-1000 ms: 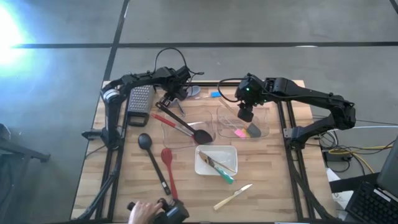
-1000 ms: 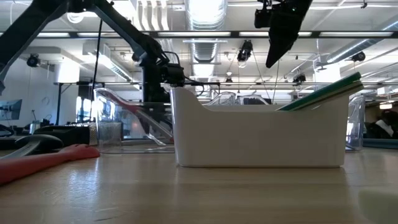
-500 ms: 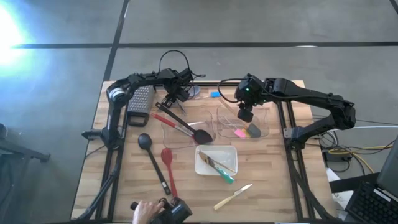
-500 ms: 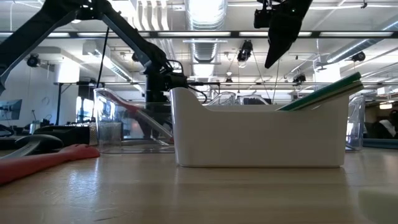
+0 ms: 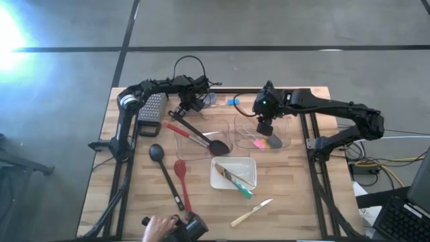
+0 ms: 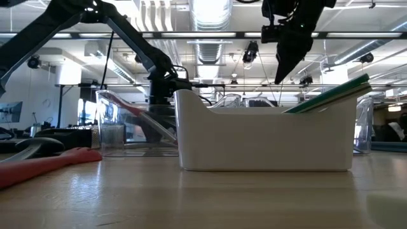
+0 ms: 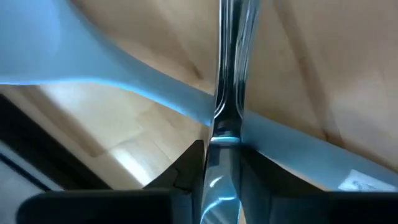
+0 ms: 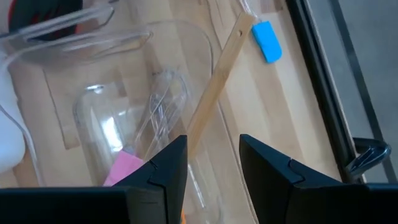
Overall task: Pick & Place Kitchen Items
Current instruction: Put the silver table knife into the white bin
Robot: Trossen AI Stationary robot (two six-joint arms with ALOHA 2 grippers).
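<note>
Up at the far side of the light wooden table [image 5: 289,195], the left gripper [image 5: 190,101] sits low beside the metal box grater [image 5: 151,107]; its wrist view shows the two dark fingers [image 7: 186,168] pinching a slim shiny metal utensil handle [image 7: 229,74] that runs straight out between them, crossing over a pale grey-blue utensil [image 7: 93,68] lying on the wood. What kind of utensil the metal handle belongs to cannot be told.

The right gripper [image 5: 264,126] hangs above the right clear plastic bin [image 5: 287,138], its fingers [image 8: 165,165] spread apart with nothing between them. Inside that bin lie a pink spatula head [image 5: 259,143] and a grey one [image 5: 274,142], and the right wrist view adds a wooden handle sticking out past the bin's rim — plus a wire whisk [image 8: 163,109] leaning inside.

The left clear plastic bin [image 5: 183,144] holds red-handled tongs [image 5: 188,134] and a black spoon, both slanting over its rim. On the bare wood nearer the camera side lie a black ladle [image 5: 161,165] and a red spoon [image 5: 181,178] just beside it. The white rectangular tray [image 5: 218,180] carries a wooden-handled knife [image 5: 235,177] and a green-handled one [image 5: 243,191]; a cream-handled knife [image 5: 252,212] lies apart from it. At the table's near edge, a person's hand [image 5: 154,228] rests on a black camera [image 5: 188,228].
</note>
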